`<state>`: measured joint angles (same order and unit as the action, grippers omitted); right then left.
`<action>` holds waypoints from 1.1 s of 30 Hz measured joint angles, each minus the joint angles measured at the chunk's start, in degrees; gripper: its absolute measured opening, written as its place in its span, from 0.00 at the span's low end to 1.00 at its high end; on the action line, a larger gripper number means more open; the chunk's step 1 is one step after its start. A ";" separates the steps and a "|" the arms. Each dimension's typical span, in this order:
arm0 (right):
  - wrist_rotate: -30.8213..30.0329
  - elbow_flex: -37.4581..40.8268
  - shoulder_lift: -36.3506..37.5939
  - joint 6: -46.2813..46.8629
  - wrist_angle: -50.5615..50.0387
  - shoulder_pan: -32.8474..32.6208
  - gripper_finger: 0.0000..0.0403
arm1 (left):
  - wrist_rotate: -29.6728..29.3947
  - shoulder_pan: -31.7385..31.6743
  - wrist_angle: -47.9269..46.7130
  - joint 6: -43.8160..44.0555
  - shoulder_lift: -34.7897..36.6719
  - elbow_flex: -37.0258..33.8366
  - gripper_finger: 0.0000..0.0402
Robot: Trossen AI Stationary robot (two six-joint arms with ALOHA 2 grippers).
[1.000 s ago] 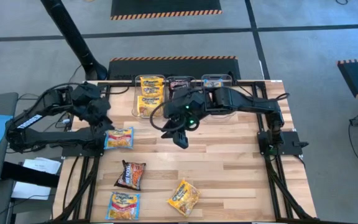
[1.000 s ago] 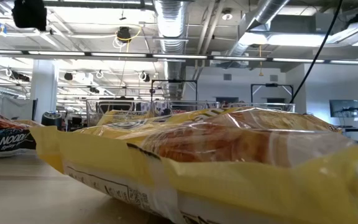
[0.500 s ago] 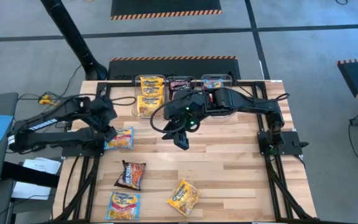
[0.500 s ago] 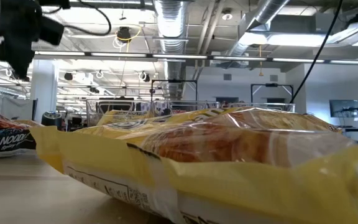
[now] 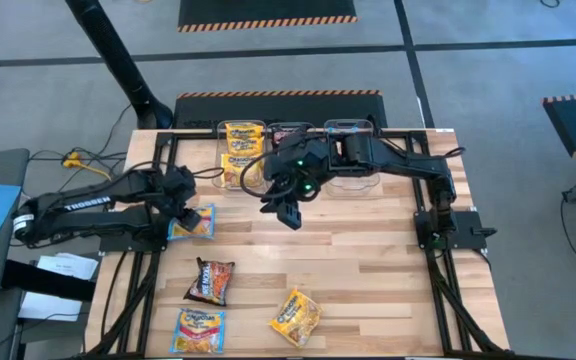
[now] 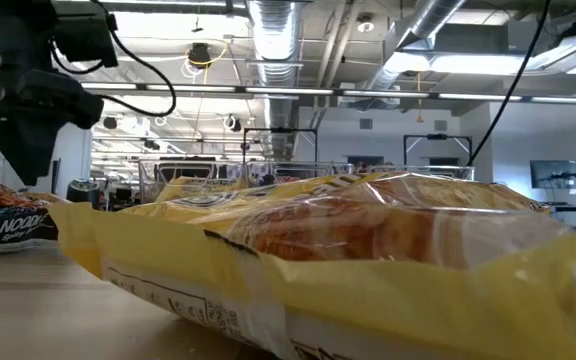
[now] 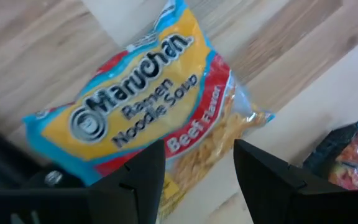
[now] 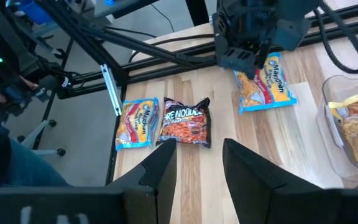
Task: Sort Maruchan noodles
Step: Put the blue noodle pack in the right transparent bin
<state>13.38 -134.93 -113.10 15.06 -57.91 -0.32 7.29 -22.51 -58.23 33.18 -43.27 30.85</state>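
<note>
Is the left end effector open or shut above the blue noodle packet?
Open. In the left wrist view the left end effector shows a clear gap between its two fingers, and the blue noodle packet lies flat on the table beyond them, not gripped.

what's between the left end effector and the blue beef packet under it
Nothing: in the left wrist view the open left end effector hangs directly over the blue beef packet, no other item between them.

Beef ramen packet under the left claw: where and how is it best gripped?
Probably straight down across the middle of the beef ramen packet. It lies flat on the table, and the left claw, fingers open, hovers right above it.
</note>
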 joint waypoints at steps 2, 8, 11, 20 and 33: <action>-0.01 0.00 0.00 -0.01 0.00 0.25 0.38 | 0.12 0.63 2.20 1.02 0.02 -1.66 0.44; 0.01 0.00 0.00 -0.01 0.00 0.42 0.38 | -0.48 4.16 7.96 4.72 -1.65 -6.11 0.44; -0.01 0.00 -0.02 -0.01 -0.02 0.42 0.38 | -2.71 5.88 8.94 6.57 -3.60 -7.00 0.44; 0.01 0.00 -0.02 -0.01 -0.45 0.42 0.38 | -8.57 8.17 10.44 11.72 -8.27 -8.20 0.43; 0.01 0.00 -0.04 0.07 -0.63 0.42 0.38 | -9.74 13.02 15.33 9.59 -8.44 -8.76 0.03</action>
<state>13.39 -134.93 -113.14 15.13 -58.54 0.10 -2.45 -9.49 -42.90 42.77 -51.70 22.09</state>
